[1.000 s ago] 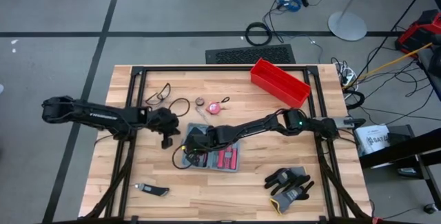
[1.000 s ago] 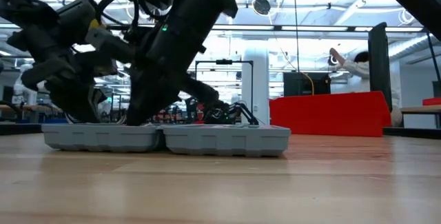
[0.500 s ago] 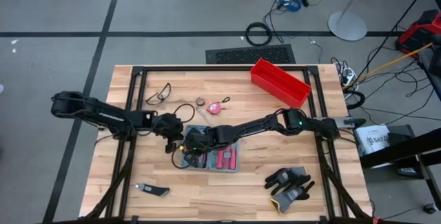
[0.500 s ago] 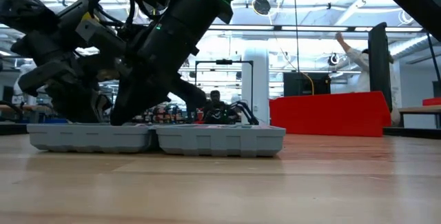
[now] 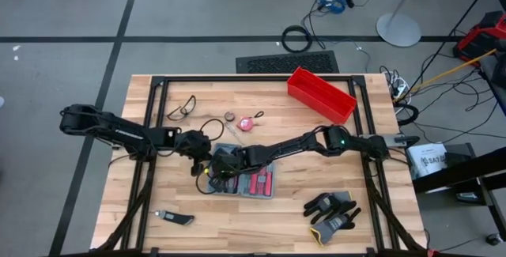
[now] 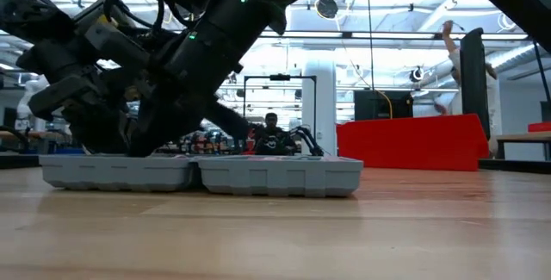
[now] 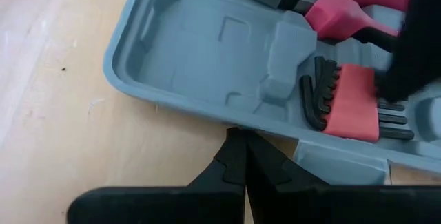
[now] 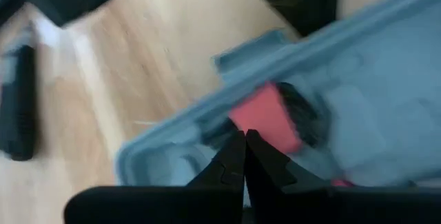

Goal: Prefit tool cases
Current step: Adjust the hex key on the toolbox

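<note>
The tool case point(image 5: 243, 179) lies open and flat near the middle of the wooden surface point(image 5: 277, 225), red-handled tools in its grey slots. The left gripper point(image 5: 202, 164) sits at the case's left edge, fingers pressed together, holding nothing. The right gripper point(image 5: 220, 164) hovers over the case's left half, fingers also together and empty. No writing on the case is readable.

wooden table point(image 5: 158, 209), open tool case point(image 5: 254, 183), gloves point(image 5: 332, 212)
</note>
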Action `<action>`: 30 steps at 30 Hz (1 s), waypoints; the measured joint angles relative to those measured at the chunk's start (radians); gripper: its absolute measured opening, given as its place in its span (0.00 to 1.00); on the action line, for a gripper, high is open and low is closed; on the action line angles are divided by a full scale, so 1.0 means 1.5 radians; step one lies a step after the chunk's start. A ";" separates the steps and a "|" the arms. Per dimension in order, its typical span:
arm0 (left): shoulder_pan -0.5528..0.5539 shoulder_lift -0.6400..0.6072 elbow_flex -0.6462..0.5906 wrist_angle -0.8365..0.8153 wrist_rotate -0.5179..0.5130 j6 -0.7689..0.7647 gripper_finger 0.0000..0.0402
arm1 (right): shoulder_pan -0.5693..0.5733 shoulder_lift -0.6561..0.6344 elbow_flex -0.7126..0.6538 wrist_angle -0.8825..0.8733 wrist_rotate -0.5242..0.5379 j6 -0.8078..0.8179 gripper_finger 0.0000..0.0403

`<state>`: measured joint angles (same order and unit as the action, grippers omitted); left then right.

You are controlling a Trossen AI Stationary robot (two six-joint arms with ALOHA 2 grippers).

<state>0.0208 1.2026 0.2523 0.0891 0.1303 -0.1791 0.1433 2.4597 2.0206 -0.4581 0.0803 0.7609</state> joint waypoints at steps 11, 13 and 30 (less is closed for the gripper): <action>0.000 0.000 0.000 0.009 -0.008 0.001 0.00 | -0.007 -0.001 -0.001 0.049 -0.022 -0.027 0.00; 0.000 0.000 0.000 0.007 -0.013 0.001 0.00 | -0.008 -0.023 -0.001 0.026 -0.011 -0.030 0.00; 0.000 0.000 0.000 0.006 -0.020 0.000 0.00 | 0.002 -0.020 0.000 -0.043 0.016 -0.022 0.00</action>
<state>0.0208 1.2026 0.2527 0.0988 0.0998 -0.1784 0.1456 2.4297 2.0204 -0.5223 0.1036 0.7283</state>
